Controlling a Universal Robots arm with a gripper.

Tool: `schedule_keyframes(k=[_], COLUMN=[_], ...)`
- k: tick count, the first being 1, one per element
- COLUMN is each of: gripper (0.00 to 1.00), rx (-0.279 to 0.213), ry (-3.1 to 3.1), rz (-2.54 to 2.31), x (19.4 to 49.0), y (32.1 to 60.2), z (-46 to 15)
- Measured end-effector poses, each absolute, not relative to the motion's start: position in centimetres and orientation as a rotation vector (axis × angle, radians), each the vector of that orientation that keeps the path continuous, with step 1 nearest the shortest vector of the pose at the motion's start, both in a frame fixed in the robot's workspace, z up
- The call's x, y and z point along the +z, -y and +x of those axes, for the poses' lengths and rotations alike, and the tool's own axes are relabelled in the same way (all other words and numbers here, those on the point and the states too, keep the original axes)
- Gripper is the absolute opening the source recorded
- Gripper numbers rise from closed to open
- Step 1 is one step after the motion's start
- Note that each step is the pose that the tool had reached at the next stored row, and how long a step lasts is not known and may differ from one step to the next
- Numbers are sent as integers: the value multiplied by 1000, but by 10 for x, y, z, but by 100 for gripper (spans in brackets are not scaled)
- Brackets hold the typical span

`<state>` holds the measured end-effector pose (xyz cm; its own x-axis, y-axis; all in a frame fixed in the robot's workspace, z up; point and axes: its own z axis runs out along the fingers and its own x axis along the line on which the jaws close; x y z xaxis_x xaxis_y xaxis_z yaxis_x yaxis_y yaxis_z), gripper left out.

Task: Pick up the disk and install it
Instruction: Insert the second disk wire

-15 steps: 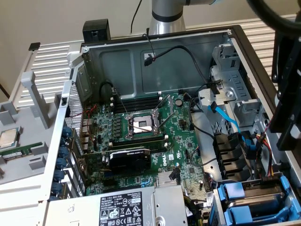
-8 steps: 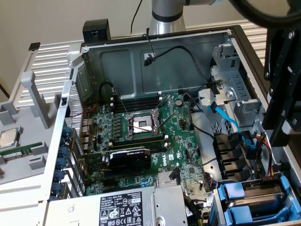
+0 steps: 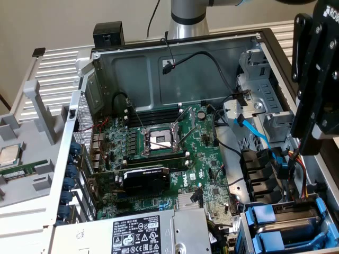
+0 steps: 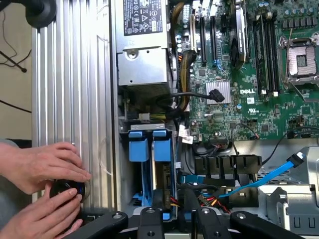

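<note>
Two blue-fronted drive carriers (image 4: 138, 148) (image 4: 162, 147) sit side by side in the drive cage (image 3: 288, 225) at the corner of the open computer case. No label shows on either, so I cannot tell which one is the disk. My gripper (image 4: 177, 226) hangs above that cage with its black fingers (image 4: 149, 225) apart. Only cables and the cage show in the gap between them. In the exterior view the gripper (image 3: 310, 124) stands high over the case's right side, above the cage.
A person's two hands (image 4: 42, 172) hold a small black round part (image 4: 67, 189) on the ribbed tabletop beside the case. A blue data cable (image 4: 269, 177), the power supply (image 4: 142, 55), the motherboard (image 3: 159, 153) and a loose CPU chip (image 3: 9, 155) lie around.
</note>
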<state>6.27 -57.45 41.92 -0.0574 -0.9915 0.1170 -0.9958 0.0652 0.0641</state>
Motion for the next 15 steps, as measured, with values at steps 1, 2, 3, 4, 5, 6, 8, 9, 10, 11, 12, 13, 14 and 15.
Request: schedule_keyframes(k=[1, 2, 3, 4, 5, 6, 8, 9, 10, 11, 12, 13, 14, 15], gripper=[31, 31, 31, 31, 31, 31, 31, 31, 31, 31, 31, 31, 31, 31], rx=[51, 50, 51, 50, 51, 50, 50, 51, 51, 51, 51, 50, 51, 54], ry=[2194, 2194, 2194, 2194, 2194, 2194, 2194, 2194, 2194, 2194, 2194, 2194, 2194, 2193], rz=[2063, 2063, 2063, 2063, 2063, 2063, 2063, 2063, 2063, 2063, 2063, 2063, 2063, 2061], x=[419, 419, 419, 419, 419, 419, 419, 419, 419, 419, 419, 419, 419, 419], y=[575, 575, 575, 575, 575, 575, 575, 575, 575, 575, 575, 575, 575, 574], z=[63, 63, 63, 63, 63, 63, 63, 63, 63, 63, 63, 63, 63, 63])
